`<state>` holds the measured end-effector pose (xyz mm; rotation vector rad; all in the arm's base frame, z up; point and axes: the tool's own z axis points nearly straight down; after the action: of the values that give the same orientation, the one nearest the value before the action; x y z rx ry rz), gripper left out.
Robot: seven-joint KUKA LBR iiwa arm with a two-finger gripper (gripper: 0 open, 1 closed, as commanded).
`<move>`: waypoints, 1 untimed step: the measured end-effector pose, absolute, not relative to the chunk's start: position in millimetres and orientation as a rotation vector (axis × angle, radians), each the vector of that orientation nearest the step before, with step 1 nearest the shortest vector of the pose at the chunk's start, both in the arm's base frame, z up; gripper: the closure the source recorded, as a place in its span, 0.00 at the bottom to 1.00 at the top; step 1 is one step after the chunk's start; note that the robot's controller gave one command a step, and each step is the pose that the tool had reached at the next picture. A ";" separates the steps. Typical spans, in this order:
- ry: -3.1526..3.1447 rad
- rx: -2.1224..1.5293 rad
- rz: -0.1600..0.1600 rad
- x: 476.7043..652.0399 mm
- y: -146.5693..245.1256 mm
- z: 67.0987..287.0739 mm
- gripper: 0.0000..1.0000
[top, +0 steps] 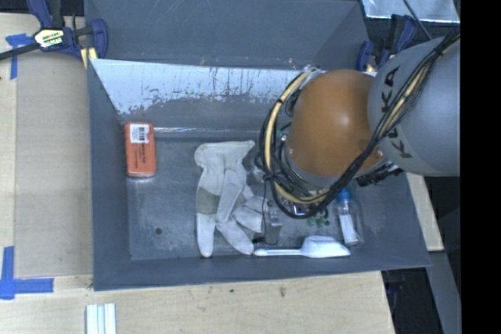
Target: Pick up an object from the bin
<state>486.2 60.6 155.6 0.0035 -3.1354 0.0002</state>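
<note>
My gripper (272,224) reaches down under the arm's orange cover, at the right edge of a crumpled white and grey glove (223,195) in the middle of the bin. It touches or nearly touches the glove's lower right folds. Just below it, a white plastic spoon (309,249) lies along the bin's front wall with its bowl to the right. A small clear tube with a blue cap (345,220) lies to the right of the gripper, partly hidden by the arm's cables.
An orange block with a white label (141,150) lies apart at the bin's left, near the back wall. The arm, its cover and cables hang over the bin's right half.
</note>
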 end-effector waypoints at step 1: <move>-3.144 0.000 -0.001 487.9 60.4 160.0 0.00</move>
<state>487.9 60.4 160.0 0.0001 -3.1439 -0.0012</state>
